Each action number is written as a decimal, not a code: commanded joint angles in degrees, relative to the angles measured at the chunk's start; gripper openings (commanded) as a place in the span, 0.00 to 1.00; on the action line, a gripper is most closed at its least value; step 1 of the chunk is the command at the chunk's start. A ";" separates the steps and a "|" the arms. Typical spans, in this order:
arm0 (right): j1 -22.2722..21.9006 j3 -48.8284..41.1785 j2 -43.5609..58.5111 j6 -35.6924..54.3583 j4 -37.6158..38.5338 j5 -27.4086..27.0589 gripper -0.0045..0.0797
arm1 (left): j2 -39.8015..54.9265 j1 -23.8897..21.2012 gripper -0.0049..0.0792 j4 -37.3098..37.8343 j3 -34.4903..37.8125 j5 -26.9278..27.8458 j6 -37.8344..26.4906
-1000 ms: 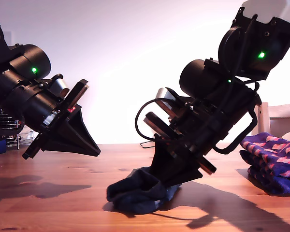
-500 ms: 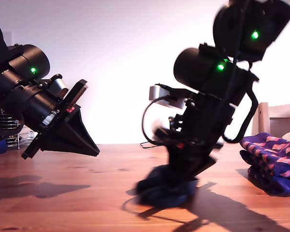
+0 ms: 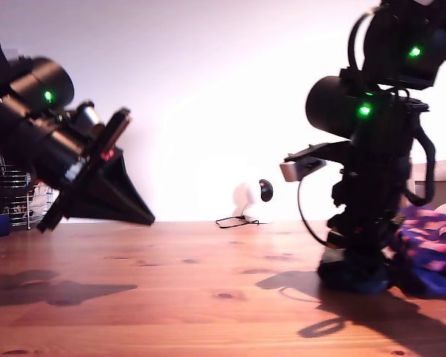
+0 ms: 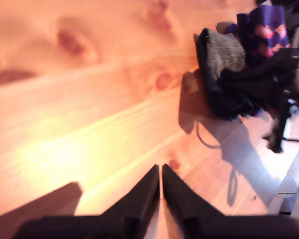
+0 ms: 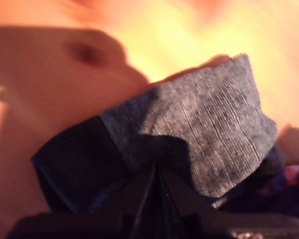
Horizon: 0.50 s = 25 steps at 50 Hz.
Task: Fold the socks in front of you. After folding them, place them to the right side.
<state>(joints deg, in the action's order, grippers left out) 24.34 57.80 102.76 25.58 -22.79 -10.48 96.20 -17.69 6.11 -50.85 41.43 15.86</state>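
Now my second hand point(image 3: 354, 277) has dragged the grey sock point(image 5: 199, 129) beside the checked socks point(image 3: 431, 249).

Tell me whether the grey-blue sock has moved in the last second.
Yes. The grey-blue sock, in my second gripper, slid toward the exterior view's right, from mid-table to beside the checked socks.

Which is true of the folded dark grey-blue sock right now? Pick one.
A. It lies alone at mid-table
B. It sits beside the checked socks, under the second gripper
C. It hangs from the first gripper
B: in the exterior view the dark grey-blue sock rests on the table against the checked socks, with my second gripper closed on it.
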 commanded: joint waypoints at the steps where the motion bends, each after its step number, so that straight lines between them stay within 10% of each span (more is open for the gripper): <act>1: -0.28 -3.28 3.91 -0.11 -1.81 -0.33 0.04 | -0.66 -0.04 0.03 -0.04 0.13 0.17 -1.20; 25: 1.42 2.73 -4.55 -10.62 -3.72 12.07 0.04 | -2.78 -0.07 0.03 -3.85 0.13 -0.11 -8.52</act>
<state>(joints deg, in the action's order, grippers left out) 25.28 60.31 102.32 15.97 -27.11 0.73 95.44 -17.69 3.01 -50.85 41.36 8.23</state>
